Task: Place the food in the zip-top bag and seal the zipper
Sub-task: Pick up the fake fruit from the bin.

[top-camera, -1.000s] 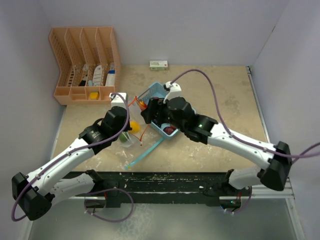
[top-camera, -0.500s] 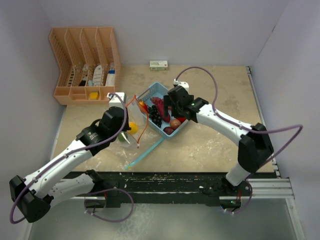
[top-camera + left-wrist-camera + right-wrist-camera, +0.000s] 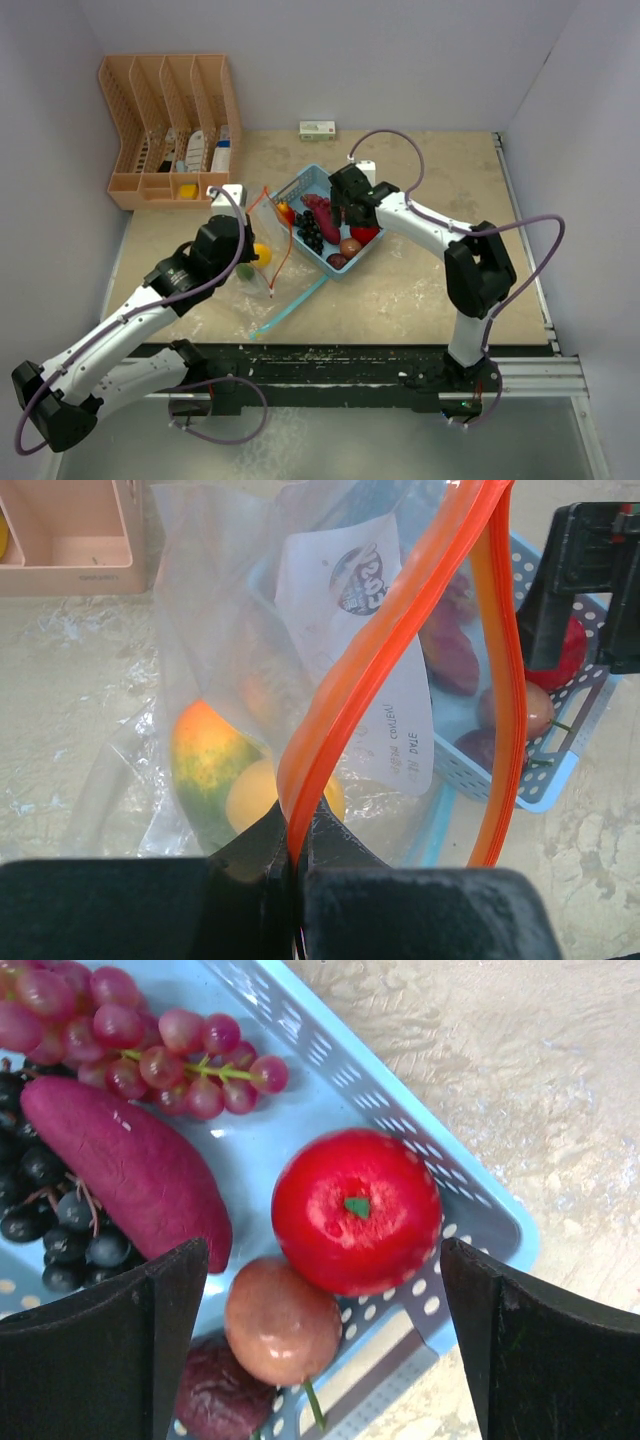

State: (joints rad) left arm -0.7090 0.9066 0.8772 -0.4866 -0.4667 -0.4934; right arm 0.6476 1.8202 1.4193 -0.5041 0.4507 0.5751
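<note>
Since the right tool has swung from the bag back over the basket, spread wide above the red fruit, another pick likely follows; left tool pinches the bag's rim.

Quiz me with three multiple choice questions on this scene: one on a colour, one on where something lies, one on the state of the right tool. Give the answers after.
1. The zip-top bag has a zipper that is: A blue; B orange; C green.
2. The sweet potato lies in: A the bag; B the blue basket; C the orange rack.
3. The right tool is: A shut on the sweet potato; B shut on the bag; C open above the basket.
Answers: 1 B, the left wrist view shows an orange strip; 2 B, it rests on the basket's floor; 3 C, its fingers stand apart, holding nothing.
</note>
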